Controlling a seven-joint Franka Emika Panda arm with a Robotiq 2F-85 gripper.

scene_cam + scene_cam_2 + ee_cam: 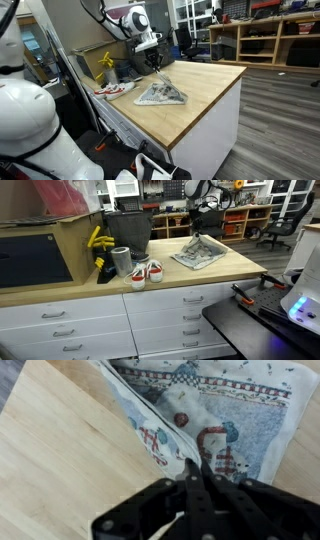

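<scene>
I have the gripper (196, 468) jaws pinched shut on a raised fold of the printed cloth (235, 410). The rest of it spreads below and ahead of the jaws on the wooden countertop (60, 460). 2 sneakers (146, 273) sit well off beside the cloth.

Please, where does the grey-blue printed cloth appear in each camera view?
In an exterior view: grey-blue printed cloth at picture centre.
In an exterior view: right of centre, upper half.
Wrist view: upper right, pinched by the fingers.
Shared landmark: the light wooden countertop beneath it.
</scene>
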